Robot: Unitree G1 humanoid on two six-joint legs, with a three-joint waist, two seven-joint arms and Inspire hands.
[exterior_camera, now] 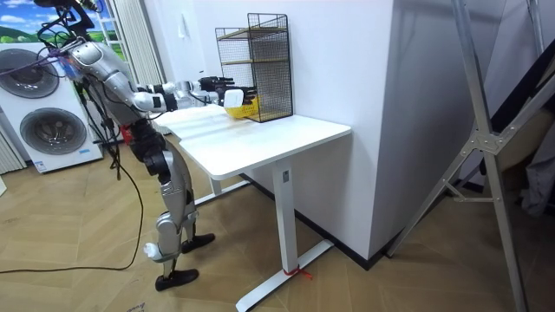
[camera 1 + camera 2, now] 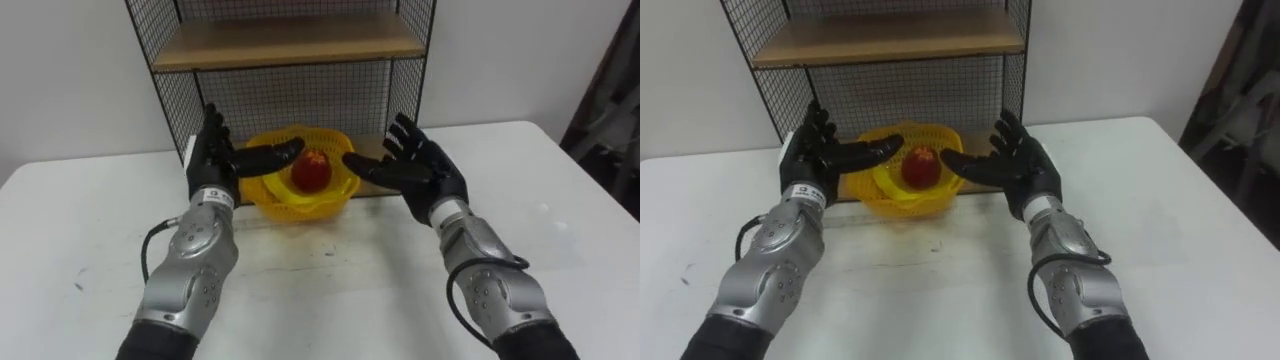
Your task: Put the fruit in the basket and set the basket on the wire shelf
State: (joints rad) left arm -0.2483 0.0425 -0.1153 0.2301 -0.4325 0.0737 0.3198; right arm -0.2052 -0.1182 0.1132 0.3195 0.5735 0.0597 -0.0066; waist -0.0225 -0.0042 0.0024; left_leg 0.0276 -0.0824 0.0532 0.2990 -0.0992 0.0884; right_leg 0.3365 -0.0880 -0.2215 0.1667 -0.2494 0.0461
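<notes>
Fruit's sorted by the look of it: a red apple [image 2: 311,172] sits inside the yellow basket [image 2: 300,207], which stands upright partly inside the bottom of the wire shelf [image 2: 300,100], on the far side of the desk [image 2: 330,290]. The left hand [image 2: 212,155] and right hand [image 2: 420,170] flank it, fingers spread, holding nothing; contact is hard to call. Basket's round, so no real long axis, mouth up. Probably light, bendy plastic, so best taken at opposite sides under the rim and kept level, or the apple rolls.

Basket partly inside wire shelf [image 2: 300,100]
</notes>
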